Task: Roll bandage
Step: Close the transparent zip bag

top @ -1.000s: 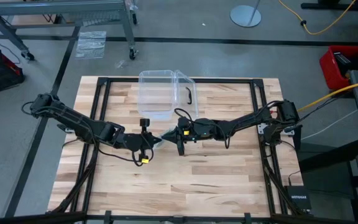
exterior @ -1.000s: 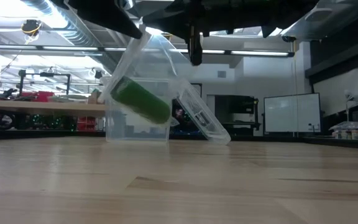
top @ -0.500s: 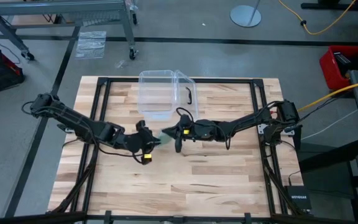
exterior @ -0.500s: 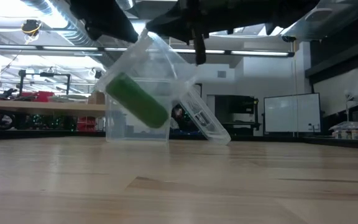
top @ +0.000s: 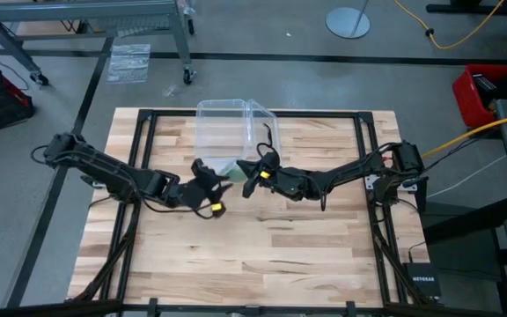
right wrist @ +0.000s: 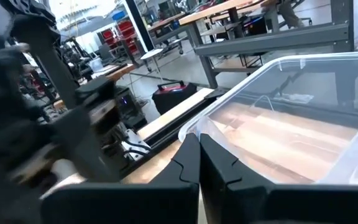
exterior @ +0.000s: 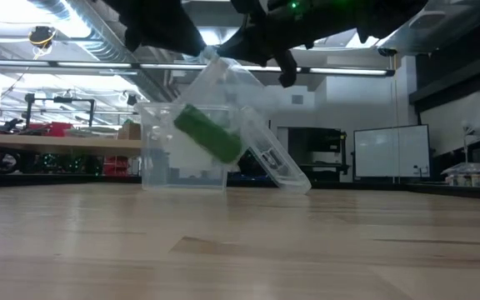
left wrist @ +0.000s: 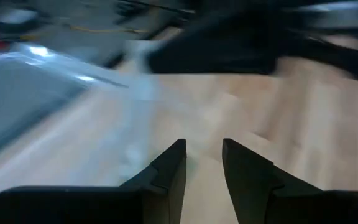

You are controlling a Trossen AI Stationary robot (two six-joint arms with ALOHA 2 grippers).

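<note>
The green bandage (exterior: 209, 136) is a stubby roll lying tilted inside a clear wrapper (exterior: 227, 92), which hangs in the air in front of the clear box (exterior: 173, 171). The wrapper's top corner (exterior: 212, 58) runs up to where the two dark arms meet. My left gripper (left wrist: 202, 152) stands open at mid-table (top: 221, 182), and only bare wood shows between its fingers. My right gripper (right wrist: 199, 146) is shut just to the right of it (top: 247, 180), pointing roughly level toward the box. My right gripper seems to hold the clear wrapper by its top corner (exterior: 212, 58), though the dark arms hide the contact in the low view and its own fingers hide it in the wrist view. The wrapper hangs tilted below, clear of the table, with the roll in its lower part.
The clear plastic box (top: 223, 132) stands at the table's far middle, its lid (top: 267, 132) leaning open on its right side. A black frame (top: 148, 123) runs round the tabletop. Bare wood (top: 271, 255) lies toward the near edge.
My left gripper has opened, let go of the wrapper and rolled about its own line. My right gripper has swung from pointing at my left gripper toward the box. The wrapper with the bandage has swung toward the table's right, still off the table.
</note>
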